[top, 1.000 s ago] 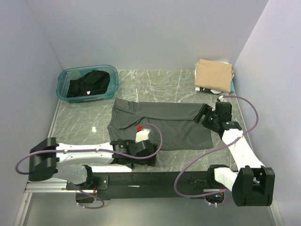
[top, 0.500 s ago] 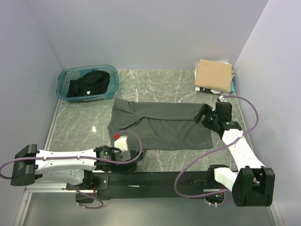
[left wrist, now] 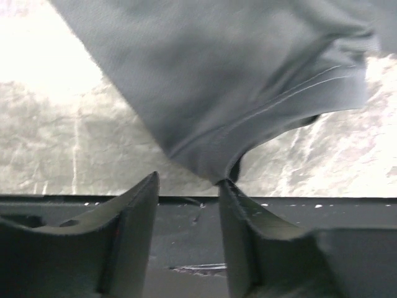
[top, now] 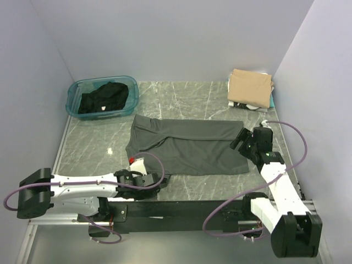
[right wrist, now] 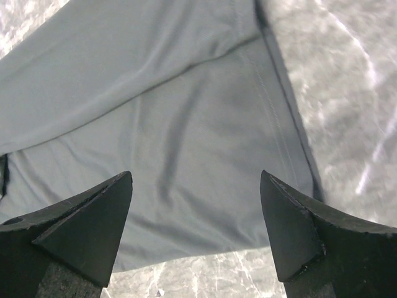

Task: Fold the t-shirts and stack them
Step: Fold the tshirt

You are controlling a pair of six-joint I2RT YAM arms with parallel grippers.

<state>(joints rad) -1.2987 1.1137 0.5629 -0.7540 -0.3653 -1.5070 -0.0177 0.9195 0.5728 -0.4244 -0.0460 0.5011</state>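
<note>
Over the last second the left gripper (left wrist: 189, 183) has slid along the near hem to the near-left corner of the dark charcoal-grey cloth t-shirt (top: 187, 146), while the right gripper (right wrist: 195, 177) has backed toward its near-right corner; the left is narrowly parted with the curled hem brushing one finger, the right spread wide above the cloth, neither holding anything. Each should, I judge, drop to the grey marbled counter (top: 187, 99) and pinch its corner fully before both lift together. The shirt lies flat mid-counter, a long softly creased band
</note>
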